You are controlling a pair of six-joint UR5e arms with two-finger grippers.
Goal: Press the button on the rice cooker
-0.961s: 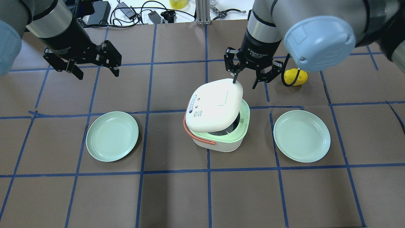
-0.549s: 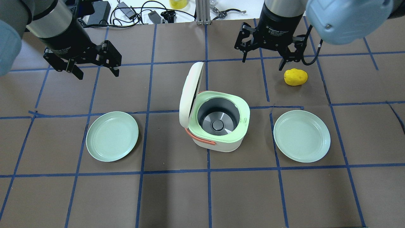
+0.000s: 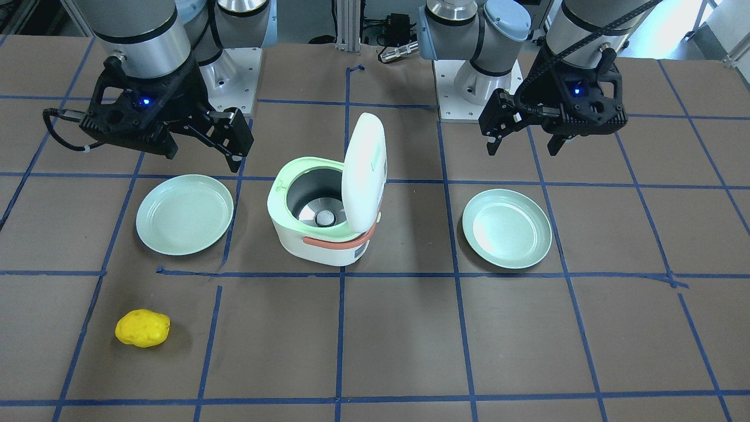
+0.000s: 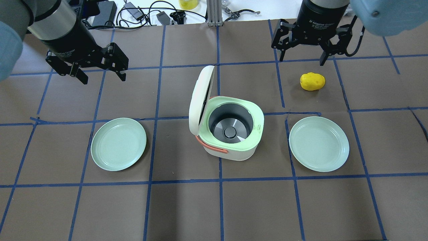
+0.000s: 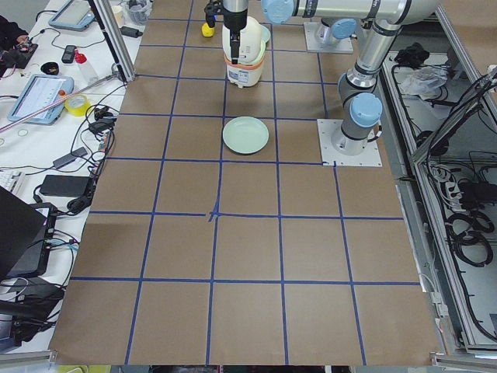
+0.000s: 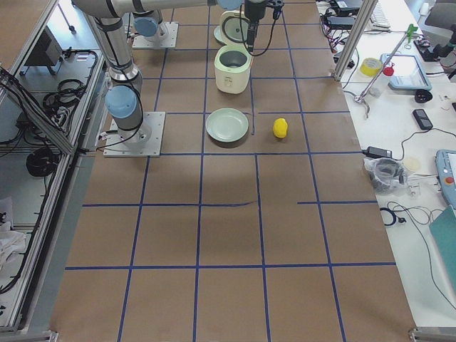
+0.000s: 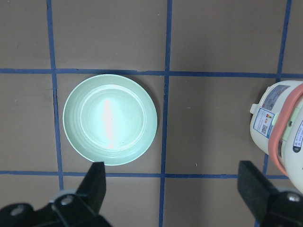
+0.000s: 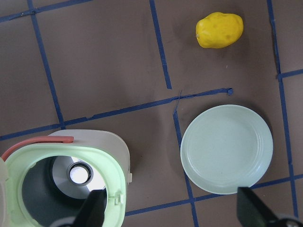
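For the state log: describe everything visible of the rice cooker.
The rice cooker is small and rounded-square, and looks like plastic. It has a white body, a pale green top rim, an orange handle folded down and a sticker on its side. Its white lid stands open, nearly upright. There is no pot inside; the bare heating plate shows. The cooker sits upright on the table, and nothing else touches it.

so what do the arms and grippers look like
Silver-grey tube arms with pale blue round joint caps. The left gripper and right gripper are black, two-fingered, with white lettering on the wrist collar and a blue light; a black cable loops beside the right one.
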